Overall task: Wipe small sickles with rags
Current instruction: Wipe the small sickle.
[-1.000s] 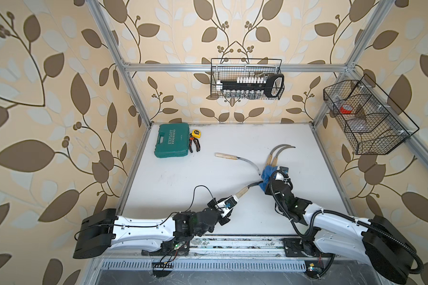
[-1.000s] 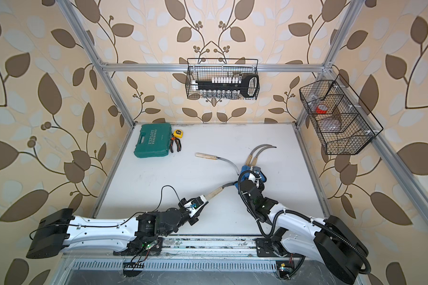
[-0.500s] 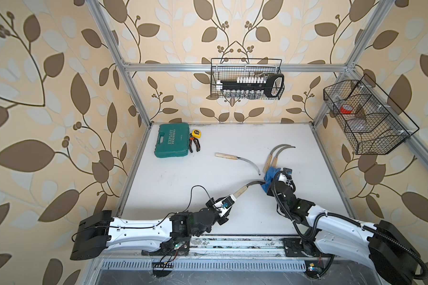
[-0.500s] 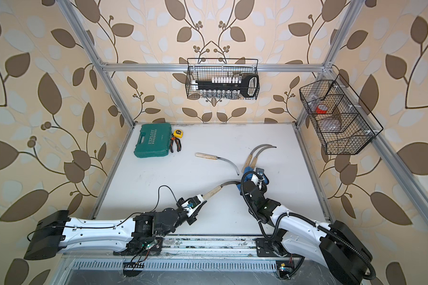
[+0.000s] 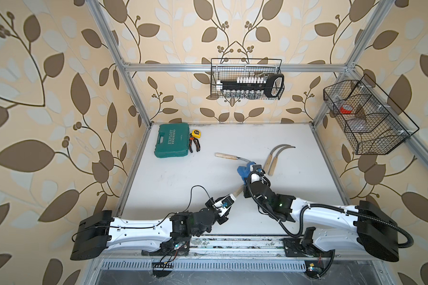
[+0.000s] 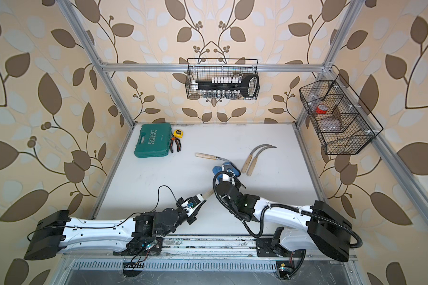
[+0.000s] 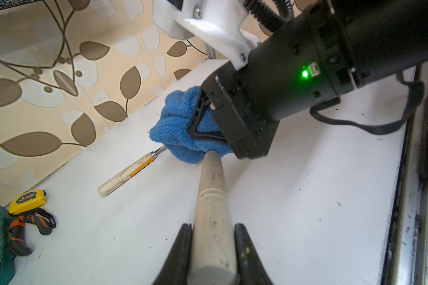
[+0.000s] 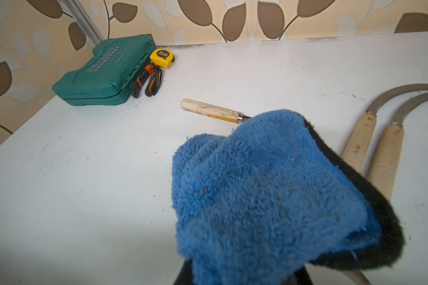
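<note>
My left gripper [image 7: 213, 237] is shut on the pale wooden handle [image 7: 211, 187] of a small sickle near the table's front; in a top view the left gripper [image 5: 233, 196] sits at the handle's end. The blue rag [image 8: 269, 192] is bunched in my shut right gripper [image 8: 240, 274] and wrapped over that sickle's blade, right against the handle's tip; the blade is hidden. A second sickle [image 5: 226, 156] lies behind, its blade running under the rag [image 5: 244, 171]. Two more sickles [image 5: 272, 160] lie side by side to the right.
At the back left stand a green tool case [image 5: 172, 144], a yellow tape measure [image 5: 196, 133] and orange-handled pliers [image 5: 194, 145]. One wire basket [image 5: 247, 81] hangs on the back wall. Another basket [image 5: 366, 118] hangs on the right wall.
My right gripper has slid the rag leftward along the held sickle's blade up to the handle, covering the blade that showed before. The left gripper has barely moved.
</note>
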Tool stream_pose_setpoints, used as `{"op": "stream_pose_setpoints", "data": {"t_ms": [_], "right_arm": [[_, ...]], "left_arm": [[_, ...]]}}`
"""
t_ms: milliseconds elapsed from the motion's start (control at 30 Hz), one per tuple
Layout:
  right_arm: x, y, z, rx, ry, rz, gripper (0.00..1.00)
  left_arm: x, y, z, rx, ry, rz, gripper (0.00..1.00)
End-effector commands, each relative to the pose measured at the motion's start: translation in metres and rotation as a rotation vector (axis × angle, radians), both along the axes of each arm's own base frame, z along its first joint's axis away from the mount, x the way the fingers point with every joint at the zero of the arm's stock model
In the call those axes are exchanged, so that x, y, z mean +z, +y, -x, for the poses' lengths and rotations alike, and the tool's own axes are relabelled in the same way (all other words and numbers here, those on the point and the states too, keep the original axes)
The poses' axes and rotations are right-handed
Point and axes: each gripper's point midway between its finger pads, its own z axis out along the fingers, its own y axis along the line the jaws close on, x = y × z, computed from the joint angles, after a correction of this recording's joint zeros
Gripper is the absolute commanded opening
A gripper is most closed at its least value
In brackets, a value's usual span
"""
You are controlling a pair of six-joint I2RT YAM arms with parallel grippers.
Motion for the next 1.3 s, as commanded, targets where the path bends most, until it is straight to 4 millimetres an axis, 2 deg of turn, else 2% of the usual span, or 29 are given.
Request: {"op": "stream_pose_setpoints", "data": {"t_ms": [0,67,167,267,400,600,833,1100,1267], "right_arm": [[0.015,0.022,0.000,0.046,-0.027,-0.043,0.00],[0.008,0.013,-0.004,0.005,-0.022,-0.016,0.00],[-0.008,-0.012,-0.015,-0.060,0.029,-0.024,0.00],[-0.029,-0.051,-0.026,-0.149,0.075,-0.048,0.00],[-0.050,-0.102,-0.030,-0.265,0.120,-0.059,0.00],[-0.067,-0.152,-0.023,-0.386,0.146,-0.079,0.00],[-0.068,-0.161,-0.017,-0.423,0.132,-0.114,0.00],[-0.042,-0.172,-0.005,-0.425,0.064,-0.162,0.00],[-0.031,-0.171,0.001,-0.393,0.035,-0.210,0.00]], "left_arm": [[0.011,-0.006,0.004,-0.023,0.001,0.059,0.00],[0.011,-0.006,0.004,-0.024,0.001,0.061,0.00],[0.010,-0.005,0.005,-0.027,0.002,0.063,0.00],[0.010,-0.005,0.004,-0.024,0.003,0.064,0.00],[0.011,-0.003,0.003,-0.013,-0.001,0.068,0.00],[0.014,0.000,0.003,-0.004,-0.002,0.087,0.00],[0.019,0.011,-0.007,0.081,-0.012,0.102,0.00],[0.029,0.042,-0.036,0.377,-0.015,0.082,0.00],[0.034,0.055,-0.042,0.482,0.023,0.094,0.00]]}}
